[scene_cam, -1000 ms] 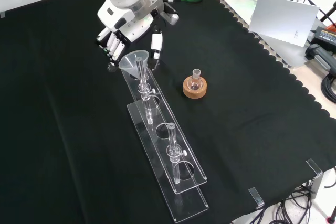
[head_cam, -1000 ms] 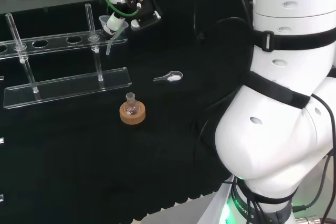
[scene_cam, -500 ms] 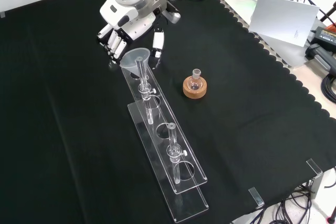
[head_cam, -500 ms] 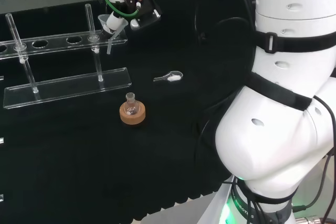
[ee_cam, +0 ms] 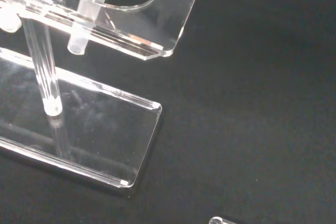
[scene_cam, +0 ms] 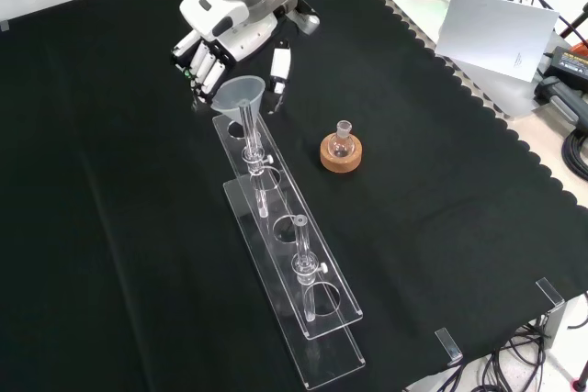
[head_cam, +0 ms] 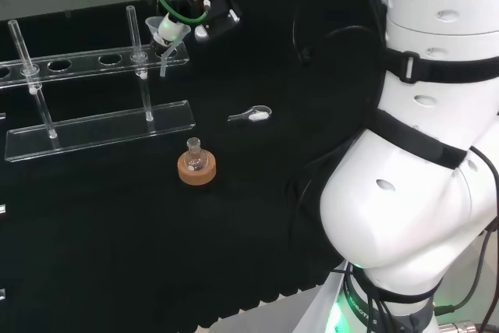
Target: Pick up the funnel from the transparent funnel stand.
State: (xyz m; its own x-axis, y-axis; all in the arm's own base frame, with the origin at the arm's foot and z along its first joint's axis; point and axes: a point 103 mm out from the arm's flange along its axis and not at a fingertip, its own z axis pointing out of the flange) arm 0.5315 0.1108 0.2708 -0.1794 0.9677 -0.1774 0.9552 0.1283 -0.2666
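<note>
At the far end of the transparent funnel stand [scene_cam: 276, 227] in the front view, the hand [scene_cam: 230, 39] has its fingers [scene_cam: 204, 69] and thumb curled round the funnel [scene_cam: 240, 93] (stem still through the end hole). A flask on a cork ring [scene_cam: 342, 151] stands to the right.

obstacles: stand post [scene_cam: 248, 131] beside funnel [scene_cam: 240, 93] | free: bare cloth [scene_cam: 129, 227] around rack
</note>
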